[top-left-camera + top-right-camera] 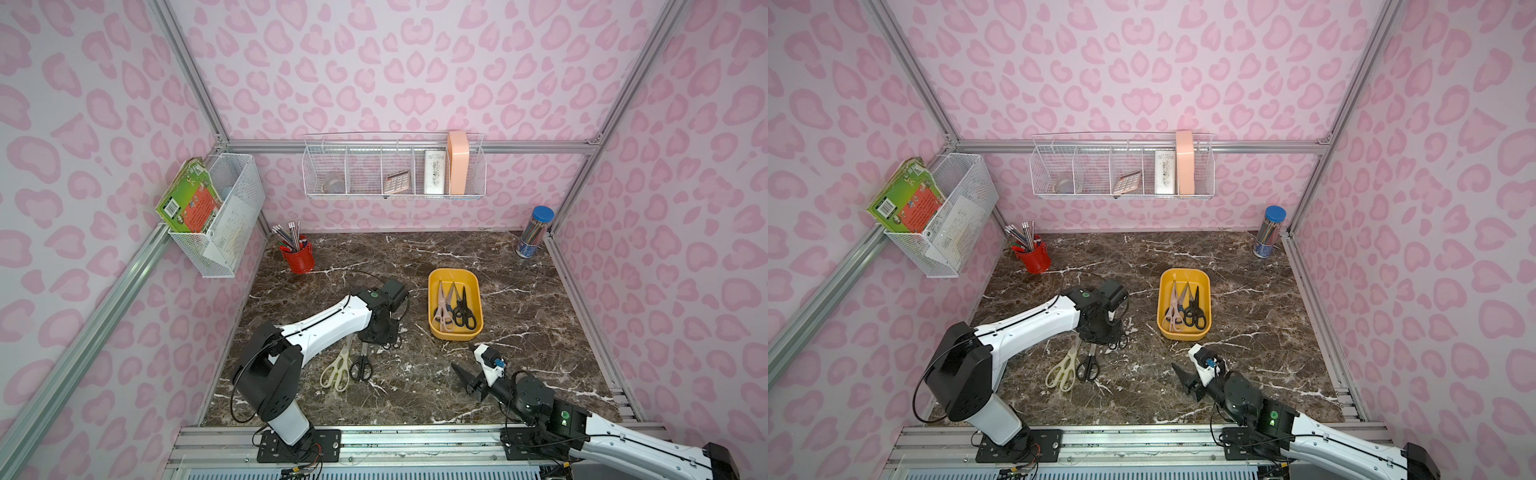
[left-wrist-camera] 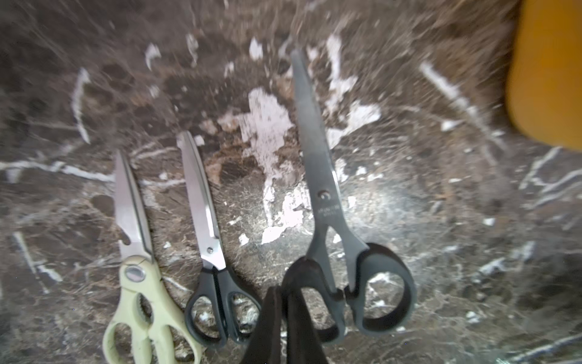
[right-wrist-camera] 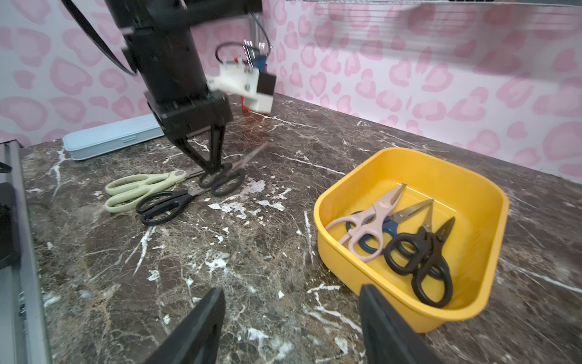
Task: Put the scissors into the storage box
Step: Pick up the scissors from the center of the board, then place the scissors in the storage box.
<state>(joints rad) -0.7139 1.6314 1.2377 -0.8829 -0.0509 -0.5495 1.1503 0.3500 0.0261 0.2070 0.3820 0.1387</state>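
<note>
Scissors (image 2: 321, 189), this black pair likely stiff, slick-bladed and light, hang above the desk (image 2: 472, 252) apart from the box (image 3: 447, 186), left fingers (image 2: 264, 331) clamped on a handle loop, the surest hold; right fingers (image 3: 195, 327) wide, empty.

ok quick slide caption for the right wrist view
Left end effector shut on black scissors beside two loose pairs; four pairs lie in the yellow box.

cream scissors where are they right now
In both top views the cream scissors lie on the table beside a small black pair, left of the yellow storage box.
</note>
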